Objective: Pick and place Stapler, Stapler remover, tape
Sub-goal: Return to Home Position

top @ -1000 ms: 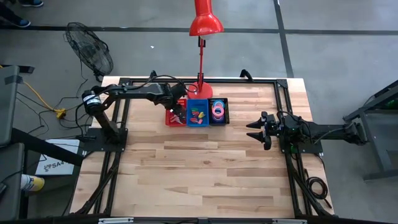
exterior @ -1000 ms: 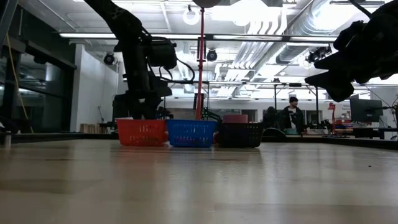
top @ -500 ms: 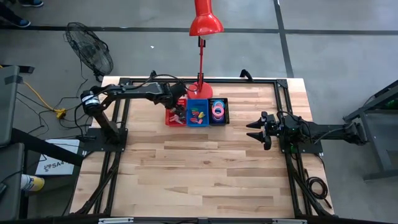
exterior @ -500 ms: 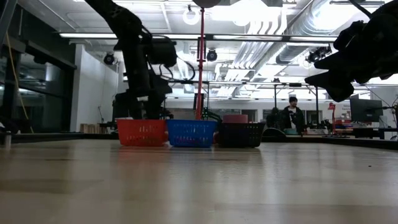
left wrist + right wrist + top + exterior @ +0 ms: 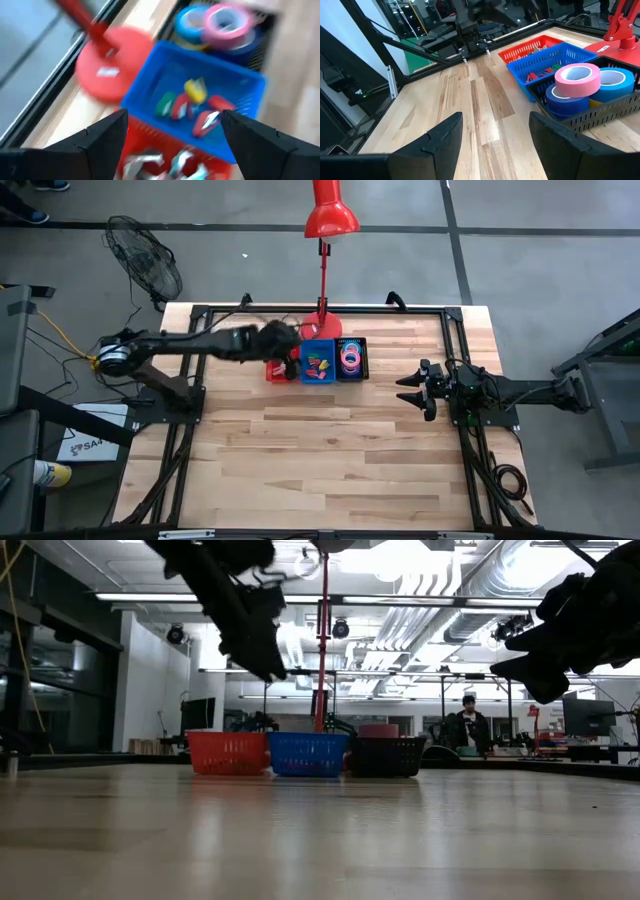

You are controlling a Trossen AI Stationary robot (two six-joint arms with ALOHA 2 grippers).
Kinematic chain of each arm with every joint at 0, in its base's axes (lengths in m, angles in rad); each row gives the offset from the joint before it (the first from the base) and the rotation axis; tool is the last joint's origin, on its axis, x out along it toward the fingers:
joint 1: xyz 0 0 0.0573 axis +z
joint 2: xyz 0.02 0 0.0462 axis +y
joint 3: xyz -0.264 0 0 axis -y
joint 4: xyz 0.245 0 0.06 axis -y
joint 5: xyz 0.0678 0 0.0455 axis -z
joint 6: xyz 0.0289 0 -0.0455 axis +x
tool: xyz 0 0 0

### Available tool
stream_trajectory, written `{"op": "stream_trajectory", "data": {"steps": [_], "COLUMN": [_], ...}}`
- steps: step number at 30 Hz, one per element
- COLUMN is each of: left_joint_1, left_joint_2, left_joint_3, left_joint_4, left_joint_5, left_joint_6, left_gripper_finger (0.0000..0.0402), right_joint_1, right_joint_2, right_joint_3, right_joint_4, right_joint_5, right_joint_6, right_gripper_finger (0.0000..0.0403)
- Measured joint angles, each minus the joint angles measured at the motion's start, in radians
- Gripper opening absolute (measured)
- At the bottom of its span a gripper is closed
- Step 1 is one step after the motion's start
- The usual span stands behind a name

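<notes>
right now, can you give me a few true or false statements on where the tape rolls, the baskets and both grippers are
1. The pink and blue ring-shaped tape rolls lie in the black slotted basket. True.
2. The blue plastic basket stands between the red plastic basket and the black one. True.
3. The left gripper is shut on a stapler. False: it is open and empty, raised above the baskets.
4. The right gripper hovers over the baskets. False: it hangs open at the right side of the wooden table, apart from them.
</notes>
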Motion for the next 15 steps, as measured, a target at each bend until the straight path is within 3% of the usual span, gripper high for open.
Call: {"op": "stream_trajectory", "data": {"steps": [11, 15], "left_joint_1": [-0.132, -0.13], "left_joint_2": [-0.228, -0.377], "left_joint_3": [-0.535, -0.718], "left_joint_4": [0.757, 0.876], "left_joint_5": [0.079, 0.186], "left_joint_6": [0.101, 0.095], "left_gripper_finger": [0.0316, 0.0316], "right_joint_1": [0.0, 0.0], "right_joint_2": [0.0, 0.0], "right_joint_3": [0.0, 0.0], "right_joint_4": [0.0, 0.0], "right_joint_5": [0.0, 0.0], "right_joint_6": [0.0, 0.0], "right_gripper_finger": [0.022, 0.022]}}
